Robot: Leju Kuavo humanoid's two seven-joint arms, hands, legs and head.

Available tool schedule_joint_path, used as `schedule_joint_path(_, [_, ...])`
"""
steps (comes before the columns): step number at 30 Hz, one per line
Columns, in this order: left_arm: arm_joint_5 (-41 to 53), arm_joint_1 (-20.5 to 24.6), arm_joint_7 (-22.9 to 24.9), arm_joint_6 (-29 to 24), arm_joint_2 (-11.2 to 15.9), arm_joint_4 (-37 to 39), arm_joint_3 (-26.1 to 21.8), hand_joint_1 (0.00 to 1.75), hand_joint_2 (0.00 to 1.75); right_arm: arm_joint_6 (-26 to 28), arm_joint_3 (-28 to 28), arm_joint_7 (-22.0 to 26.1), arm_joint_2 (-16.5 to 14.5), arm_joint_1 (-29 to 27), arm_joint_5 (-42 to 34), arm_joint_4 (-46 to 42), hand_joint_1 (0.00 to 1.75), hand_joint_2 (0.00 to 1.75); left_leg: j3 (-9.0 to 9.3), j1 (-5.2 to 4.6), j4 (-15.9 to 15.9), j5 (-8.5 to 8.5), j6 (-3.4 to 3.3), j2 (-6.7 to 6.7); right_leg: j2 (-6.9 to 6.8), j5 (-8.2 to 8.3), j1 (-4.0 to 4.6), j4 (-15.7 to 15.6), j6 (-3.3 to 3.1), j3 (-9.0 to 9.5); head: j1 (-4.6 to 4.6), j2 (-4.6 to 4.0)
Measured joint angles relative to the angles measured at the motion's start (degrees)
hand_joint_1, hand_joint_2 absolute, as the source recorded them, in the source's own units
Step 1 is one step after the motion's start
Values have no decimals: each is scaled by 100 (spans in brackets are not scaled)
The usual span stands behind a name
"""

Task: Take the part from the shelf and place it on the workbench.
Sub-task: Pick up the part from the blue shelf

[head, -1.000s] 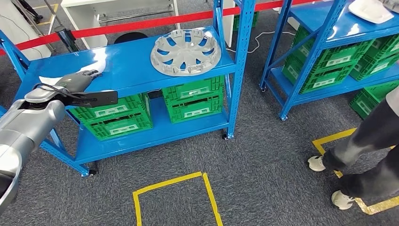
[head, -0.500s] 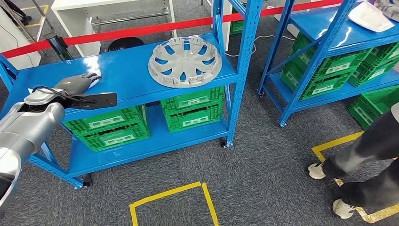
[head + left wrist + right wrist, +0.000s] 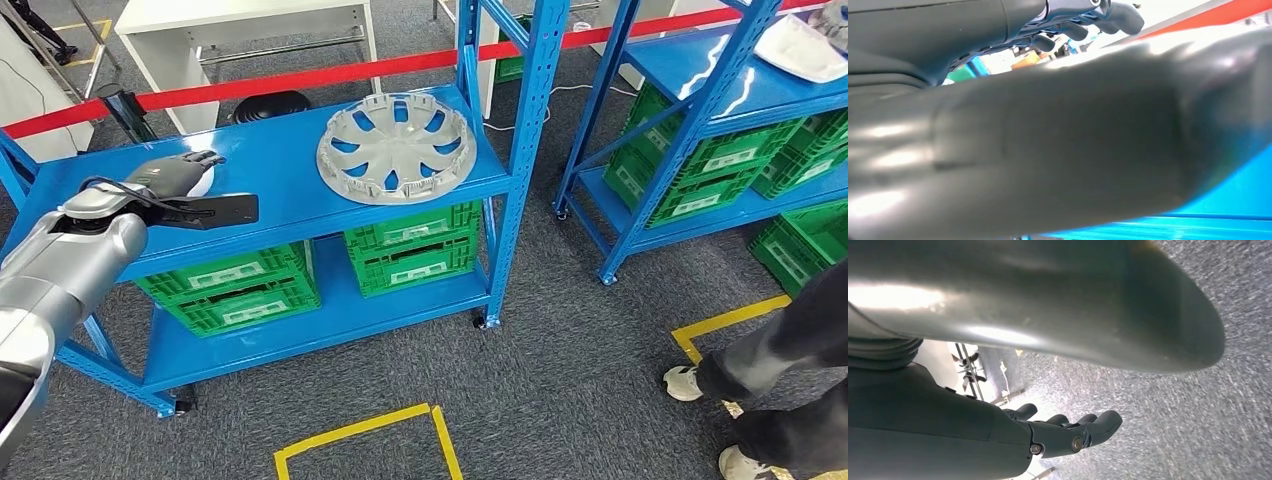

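The floor (image 3: 560, 330) is dark grey carpet marked with yellow tape (image 3: 360, 432) in a square outline near the camera and another outline at the right, where a person's legs (image 3: 775, 350) in dark trousers and pale shoes stand. A blue shelf (image 3: 290, 175) on wheels fills the middle of the head view; green crates (image 3: 410, 245) sit side by side on its lower deck. A second blue shelf (image 3: 720, 90) stands to the right with more green crates under it and a white object (image 3: 800, 45) on top. Behind the shelves runs a red barrier tape (image 3: 300, 70), and beyond it stands a white table (image 3: 240, 20). The part (image 3: 396, 147), a silver-grey wheel cover with curved spokes and open slots, lies flat on the top deck of the near shelf, toward its right end. The left hand (image 3: 180, 180) is over the left end of that deck, well apart from the part, holding nothing; its dark fingers (image 3: 1075, 30) are slightly curled and apart, and the thumb sticks out toward the part. The right hand (image 3: 1068, 432) hangs over the carpet, its fingers loosely extended and separate, holding nothing.
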State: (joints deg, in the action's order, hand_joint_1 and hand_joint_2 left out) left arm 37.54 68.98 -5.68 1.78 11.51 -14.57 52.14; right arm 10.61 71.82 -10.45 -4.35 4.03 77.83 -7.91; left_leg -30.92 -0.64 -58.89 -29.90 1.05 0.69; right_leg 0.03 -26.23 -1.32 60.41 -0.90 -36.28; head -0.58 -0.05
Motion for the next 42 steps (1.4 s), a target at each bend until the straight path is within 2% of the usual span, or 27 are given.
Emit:
schedule_joint_path(2, [2,10,1,-2,21,-1,-14,0,0,-17,0,-1,1,5,0,0,0,0,-163,19,-375,-189,70,-16,-1,-18,-28,-22,-58,56,18,0])
schedule_joint_path(4, [10,4,7,-1,40,5,-35,0,0,-22,0,-1,3,-1,0,0,0,0,-593,47,-1124,-480,125,-29,5,-56,-30,-24,-88,94,31,1])
schedule_joint_path(5, [17,-9,14,7,46,9,-42,0,0,-20,1,-2,3,-5,-1,0,0,0,-810,62,-1442,-553,140,-32,8,-76,-30,-23,-91,112,31,1])
schedule_joint_path(6, [27,-23,31,19,49,14,-44,0,0,-17,1,-2,2,-8,-1,0,0,0,-946,73,-1575,-510,144,-33,11,-97,-31,-23,-87,133,31,1])
schedule_joint_path(7, [38,-32,55,33,52,18,-46,0,0,-14,2,-2,2,-8,0,0,0,0,-975,80,-1494,-354,139,-34,14,-119,-31,-23,-79,160,31,1])
schedule_joint_path(8, [47,-32,81,54,58,19,-51,0,0,-11,2,-2,1,-7,1,0,0,0,-886,83,-1188,-104,125,-34,16,-144,-33,-23,-67,197,31,1])
schedule_joint_path(9, [54,-27,105,75,69,20,-59,0,0,-8,2,-2,-1,-7,5,0,0,0,-732,83,-766,154,106,-36,19,-172,-34,-26,-50,234,31,1])
schedule_joint_path(11, [61,-11,134,129,102,21,-96,0,0,-9,2,5,-1,-3,17,0,0,0,-456,56,-125,432,60,-35,27,-218,-25,-32,5,286,27,1])
schedule_joint_path(13, [80,-9,150,162,138,22,-133,0,0,-23,2,14,0,-3,33,0,0,0,-383,19,6,424,3,-29,29,-233,-25,-60,78,305,26,1])
schedule_joint_path(16, [125,-18,167,154,160,17,-153,0,0,-36,2,13,3,-2,54,0,0,0,-309,45,99,453,-119,-16,20,-309,-28,17,171,286,21,1])
schedule_joint_path(18, [146,-23,180,148,152,15,-163,0,0,-34,2,15,13,0,65,0,0,0,-262,52,144,451,-184,-18,20,-546,-18,529,185,25,16,1])
schedule_joint_path(20, [156,-49,191,148,141,16,-167,0,0,-32,2,15,24,-6,68,0,0,0,-253,36,134,419,-225,-17,20,-794,-5,1264,188,-414,14,1])
schedule_joint_path(21, [157,-68,192,148,134,17,-167,0,0,-32,2,14,28,-8,68,0,0,0,-246,27,120,396,-233,-11,21,-787,-1,1450,187,-565,15,1])
schedule_joint_path(22, [159,-83,192,148,129,18,-167,0,0,-32,2,14,29,-10,68,0,0,0,-236,22,99,368,-234,-5,20,-668,1,1422,181,-611,15,1])
schedule_joint_path(23, [161,-91,191,148,125,18,-167,0,0,-32,2,13,31,-9,68,0,0,0,-220,19,74,335,-226,1,19,-462,2,1182,171,-545,14,1])
schedule_joint_path(24, [161,-94,191,148,122,17,-168,0,0,-31,2,14,33,-8,68,0,0,0,-203,19,43,294,-210,4,15,-221,3,793,154,-399,15,1])
schedule_joint_path(26, [162,-90,187,151,120,19,-179,0,0,-24,1,25,40,-5,67,0,0,0,-199,-2,-20,217,-155,8,7,11,20,198,113,-132,17,1])
schedule_joint_path(27, [163,-88,186,155,121,21,-187,0,0,-17,1,34,42,-7,64,0,0,0,-202,-9,-38,190,-123,11,6,28,30,59,90,-67,19,1])
schedule_joint_path(30, [174,-83,174,179,119,18,-202,0,0,2,2,51,42,-15,32,0,0,0,-182,-4,-28,155,-35,16,11,-11,36,7,13,-23,20,1])
schedule_joint_path(32, [184,-58,167,195,121,16,-216,0,0,7,3,53,42,-9,20,0,0,0,-250,11,-210,45,41,6,11,-17,9,-44,-43,50,34,1])
schedule_joint_path(33, [188,-37,166,198,126,18,-229,0,0,5,7,55,42,-11,20,0,0,0,-380,29,-461,-61,80,-1,11,-27,-2,-62,-67,84,44,1])
schedule_joint_path(35, [186,-18,161,201,162,25,-268,0,0,-13,15,56,42,-26,32,0,0,0,-771,67,-1116,-262,141,-11,13,-61,-7,-69,-96,124,55,1])
schedule_joint_path(36, [183,-40,154,201,200,28,-286,0,0,-31,19,54,42,-34,45,0,0,0,-933,87,-1337,-269,160,-15,18,-82,-13,-68,-101,145,56,1])
schedule_joint_path(37, [180,-74,147,201,253,32,-302,0,0,-55,20,52,42,-40,61,0,0,0,-1005,101,-1371,-171,171,-20,27,-105,-21,-68,-95,172,57,1])
schedule_joint_path(38, [179,-104,139,201,307,34,-314,0,0,-80,20,51,42,-42,77,0,0,0,-983,113,-1217,14,175,-25,38,-129,-30,-67,-84,205,60,1])
schedule_joint_path(40, [178,-130,123,199,412,38,-340,0,0,-132,20,50,44,-42,110,0,0,0,-733,122,-551,443,160,-39,54,-179,-39,-69,-40,274,61,1])
schedule_joint_path(42, [176,-135,108,180,483,35,-373,0,0,-168,20,60,48,-31,136,1,0,0,-514,93,-53,583,112,-39,50,-210,-34,-73,27,298,62,1])
